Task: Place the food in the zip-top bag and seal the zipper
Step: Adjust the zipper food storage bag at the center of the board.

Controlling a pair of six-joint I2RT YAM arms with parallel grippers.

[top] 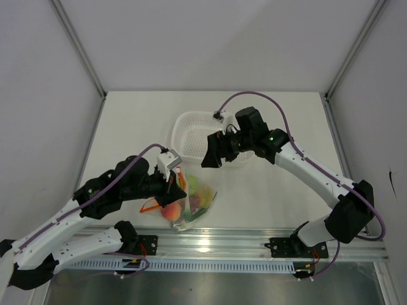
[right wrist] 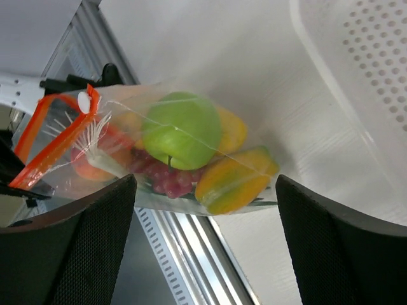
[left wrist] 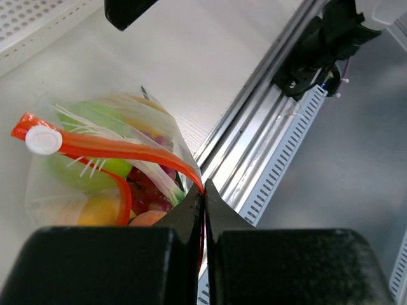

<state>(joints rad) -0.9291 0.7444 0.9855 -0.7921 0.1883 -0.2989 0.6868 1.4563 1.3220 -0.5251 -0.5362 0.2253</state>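
The clear zip-top bag (top: 191, 202) hangs from my left gripper above the table's near edge, holding the food: a green apple (right wrist: 181, 130), dark red grapes (right wrist: 162, 175), a yellow-orange fruit (right wrist: 235, 181) and a peach (left wrist: 149, 218). My left gripper (left wrist: 204, 187) is shut on the red-orange zipper (left wrist: 127, 149) at one end of the mouth. The two strips stand apart there, with a white slider tab (left wrist: 43, 140) at the other end. My right gripper (top: 213, 154) hangs open above the basket's near side, apart from the bag, with nothing between its fingers (right wrist: 70, 241).
A white perforated basket (top: 191, 124) stands behind the bag, under the right arm. A metal rail (top: 254, 238) runs along the table's near edge, below the bag. Grey walls close in the left, right and back.
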